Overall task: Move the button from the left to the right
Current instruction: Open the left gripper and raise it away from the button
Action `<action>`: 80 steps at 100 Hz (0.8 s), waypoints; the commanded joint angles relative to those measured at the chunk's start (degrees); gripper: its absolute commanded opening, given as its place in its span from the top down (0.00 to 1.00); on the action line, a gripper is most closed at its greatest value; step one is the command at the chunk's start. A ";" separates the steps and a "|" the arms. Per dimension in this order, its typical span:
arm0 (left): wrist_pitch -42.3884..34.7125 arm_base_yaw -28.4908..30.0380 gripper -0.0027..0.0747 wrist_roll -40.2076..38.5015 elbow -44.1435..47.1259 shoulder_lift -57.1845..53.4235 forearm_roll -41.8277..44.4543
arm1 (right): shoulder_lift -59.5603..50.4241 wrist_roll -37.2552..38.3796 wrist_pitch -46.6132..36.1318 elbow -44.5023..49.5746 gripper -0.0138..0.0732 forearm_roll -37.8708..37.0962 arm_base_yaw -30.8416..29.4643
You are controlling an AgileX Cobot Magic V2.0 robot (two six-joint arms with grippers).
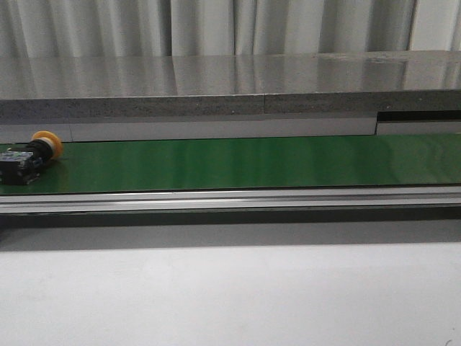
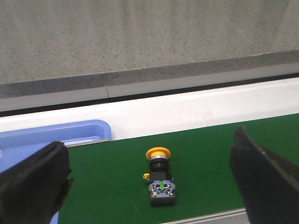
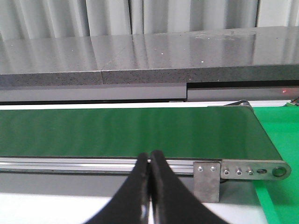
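One button is lying on its side at the green belt's left end. I am holding my left tool wide open, empty, approaching it; I am aiming to clamp its black body. My right tool is sitting closed, empty.

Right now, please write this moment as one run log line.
button: lying on belt, far left | left tool: open, approaching button, no contact | right tool: shut, empty
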 commanded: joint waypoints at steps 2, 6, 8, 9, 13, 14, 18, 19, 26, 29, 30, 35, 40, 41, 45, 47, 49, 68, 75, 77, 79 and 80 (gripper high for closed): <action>-7.24 -0.44 0.10 -0.03 3.99 -6.65 -1.16 | -0.98 -0.15 -4.68 -0.97 0.92 -0.03 -0.24; -8.37 -0.44 0.10 -0.03 6.11 -9.09 -1.16 | -0.98 -0.15 -4.68 -0.97 0.92 -0.03 -0.24; -9.05 -0.44 0.10 -0.03 7.42 -10.56 -1.16 | -0.98 -0.15 -4.68 -0.97 0.92 -0.03 -0.24; -9.50 -0.44 0.10 -0.03 8.30 -11.55 -1.16 | -0.98 -0.15 -4.68 -0.97 0.92 -0.03 -0.24; -10.72 -0.44 0.10 0.07 10.46 -13.91 -1.16 | -0.98 -0.15 -4.68 -0.97 0.92 -0.03 -0.24; -11.15 -0.44 0.10 0.07 11.33 -14.85 -1.16 | -0.98 -0.15 -4.68 -0.97 0.92 -0.03 -0.24; -12.21 -0.44 0.10 0.07 13.43 -17.15 -1.16 | -0.98 -0.15 -4.68 -0.97 0.92 -0.03 -0.24; -12.33 -0.44 0.10 0.07 14.23 -18.04 -1.16 | -0.98 -0.15 -4.68 -0.97 0.92 -0.03 -0.24; -12.96 -0.44 0.10 0.07 18.09 -22.35 -1.16 | -0.98 -0.15 -4.68 -0.97 0.92 -0.03 -0.24; -13.08 -0.44 0.10 0.07 19.56 -23.97 -1.16 | -0.98 -0.15 -4.68 -0.97 0.92 -0.03 -0.24; -13.18 -0.44 0.10 0.07 20.27 -24.38 -1.27 | -0.98 -0.15 -4.68 -0.97 0.92 -0.03 -0.24; -13.76 -0.44 0.10 0.07 22.59 -27.46 -1.54 | -0.98 -0.15 -4.68 -0.97 0.92 -0.03 -0.24; -15.18 -0.44 0.10 0.07 24.37 -29.84 -1.65 | -0.98 -0.15 -4.68 -0.97 0.92 -0.03 -0.24; -15.72 -0.44 0.10 0.07 24.58 -30.16 -1.65 | -0.98 -0.15 -4.68 -0.97 0.92 -0.03 -0.24; -17.15 -0.44 0.10 0.07 25.64 -31.90 -1.65 | -0.98 -0.15 -4.68 -0.97 0.92 -0.03 -0.24; -17.86 -0.44 0.10 0.07 26.08 -32.62 -1.65 | -0.98 -0.15 -4.68 -0.97 0.92 -0.03 -0.24; -18.43 -0.44 0.10 0.07 26.49 -33.24 -1.65 | -0.98 -0.15 -4.68 -0.97 0.92 -0.03 -0.24; -18.24 -0.44 0.10 0.07 27.53 -34.48 -1.65 | -0.98 -0.15 -4.68 -0.97 0.92 -0.03 -0.24; -18.24 -0.44 0.10 0.07 27.53 -34.48 -1.65 | -0.98 -0.15 -4.68 -0.97 0.92 -0.03 -0.24; -18.35 -0.44 0.10 0.07 27.53 -34.48 -1.65 | -0.98 -0.15 -4.68 -0.97 0.92 -0.03 -0.24; -18.47 -0.44 0.10 0.07 27.53 -34.48 -1.65 | -0.98 -0.15 -4.68 -0.97 0.92 -0.03 -0.24; -18.47 -0.44 0.10 0.07 27.53 -34.48 -1.65 | -0.98 -0.15 -4.68 -0.97 0.92 -0.03 -0.24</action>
